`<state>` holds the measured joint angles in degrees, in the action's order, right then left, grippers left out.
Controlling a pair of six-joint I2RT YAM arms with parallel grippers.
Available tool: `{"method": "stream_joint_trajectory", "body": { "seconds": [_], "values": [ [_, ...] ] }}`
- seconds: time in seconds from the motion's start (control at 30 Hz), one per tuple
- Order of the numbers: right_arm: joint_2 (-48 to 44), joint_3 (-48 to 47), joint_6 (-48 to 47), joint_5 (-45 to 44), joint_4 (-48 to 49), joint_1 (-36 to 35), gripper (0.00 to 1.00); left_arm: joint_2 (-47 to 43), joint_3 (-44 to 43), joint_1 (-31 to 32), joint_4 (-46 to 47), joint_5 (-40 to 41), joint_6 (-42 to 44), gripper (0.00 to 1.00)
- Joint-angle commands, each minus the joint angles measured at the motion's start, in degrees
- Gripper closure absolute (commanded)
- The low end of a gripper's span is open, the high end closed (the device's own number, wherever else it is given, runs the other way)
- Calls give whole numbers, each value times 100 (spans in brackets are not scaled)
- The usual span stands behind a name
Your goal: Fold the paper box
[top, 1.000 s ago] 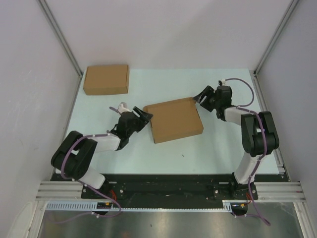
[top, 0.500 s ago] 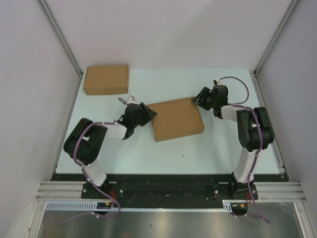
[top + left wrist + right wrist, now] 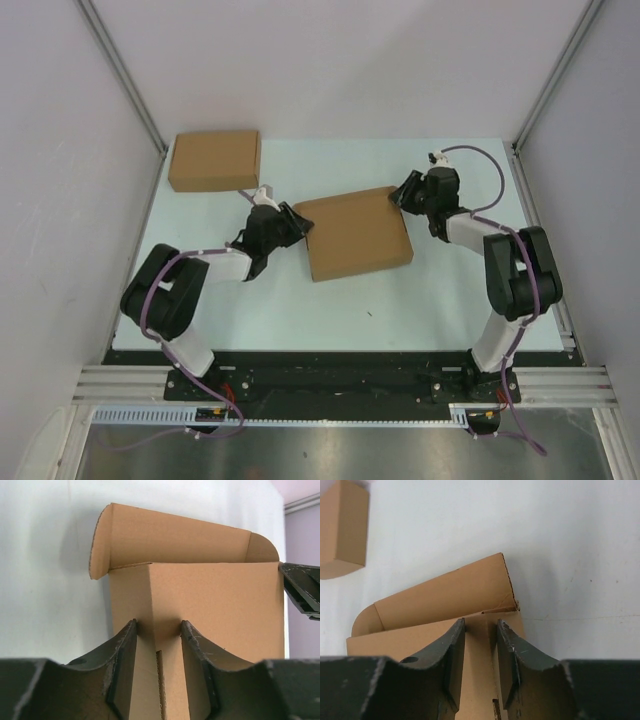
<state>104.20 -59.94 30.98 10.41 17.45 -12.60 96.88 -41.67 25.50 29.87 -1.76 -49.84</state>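
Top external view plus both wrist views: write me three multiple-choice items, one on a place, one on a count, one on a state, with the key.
1. Where does the second cardboard box lie?
A) far-left corner of the table
B) between the arm bases
C) hanging off the right edge

2. How many brown boxes are on the table?
A) one
B) two
C) three

3. The paper box has a rounded flap that is:
A) tucked inside
B) sticking out, untucked
C) torn off

Key: 1 A, the top view shows it by the far-left corner; 2 B, only that one and the middle one show; 3 B, the left wrist view shows it beyond the body.
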Motion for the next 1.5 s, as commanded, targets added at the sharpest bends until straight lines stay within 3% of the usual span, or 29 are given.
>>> {"method": "stream_joint_trajectory", "body": {
  "seconds": [0.0,0.27,0.57,0.7,1.2,1.47],
  "values": [
    [-725,105,-13,470,179,-410,76,-704,-175,96,1047,-606,273,62],
    [-2033,807,-584,50,723,-778,78,-1636,70,122,1565,-230,1072,57],
    [-2747,1670,-1120,-460,1752,-1244,79,-2156,721,315,3454,158,2232,54],
    [-2862,1793,-1480,-707,1718,-1499,79,-2164,1143,535,4236,158,2637,52],
    [-3116,2276,-1780,-1393,1603,-2132,78,-1488,2927,834,5739,1546,2067,53],
    [-3371,2478,-1806,-1692,1454,-2352,78,-1523,3314,931,5724,1863,1873,52]
  ]
}}
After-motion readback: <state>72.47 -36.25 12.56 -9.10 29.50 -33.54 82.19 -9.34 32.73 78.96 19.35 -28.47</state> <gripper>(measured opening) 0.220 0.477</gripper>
